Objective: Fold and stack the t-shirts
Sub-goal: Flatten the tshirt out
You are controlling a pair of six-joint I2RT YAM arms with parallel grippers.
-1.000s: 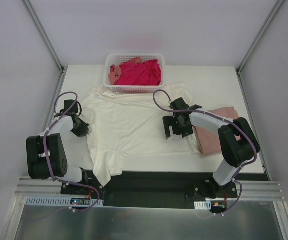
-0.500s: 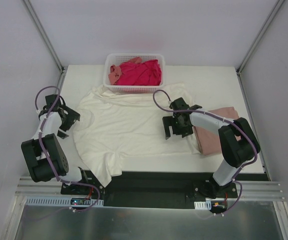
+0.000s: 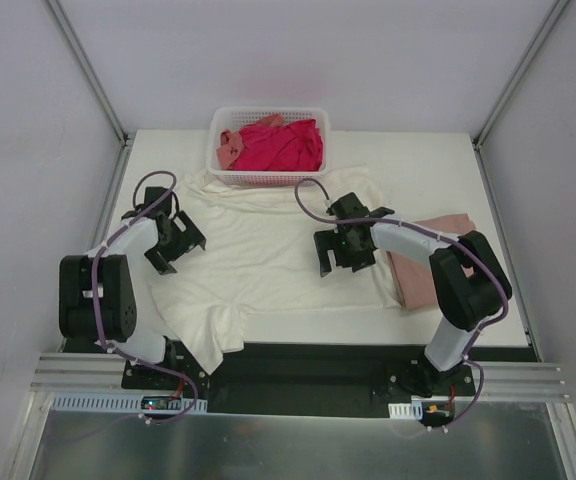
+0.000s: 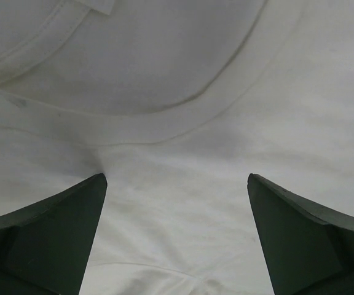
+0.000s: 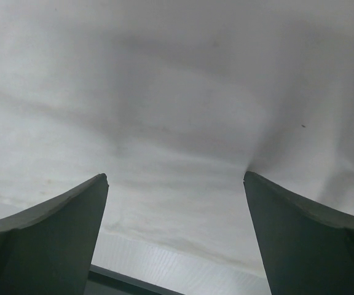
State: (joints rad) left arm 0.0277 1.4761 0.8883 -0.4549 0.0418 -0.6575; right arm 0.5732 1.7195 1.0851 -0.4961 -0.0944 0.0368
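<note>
Release noted: left gripper (image 3: pixel 178 250) has dropped the cream cotton t-shirt (image 3: pixel 258 262), jaws now wide. Right gripper (image 3: pixel 338 260) gapes too (nothing held); we judge folding unstarted.

White plastic lattice basket (image 3: pixel 216 148) sits at the far edge of the white table (image 3: pixel 418 160), about centre. Slanted metal frame posts (image 3: pixel 88 65) rise at both far corners. Aluminium rail (image 3: pixel 528 385) runs along the near edge.
</note>
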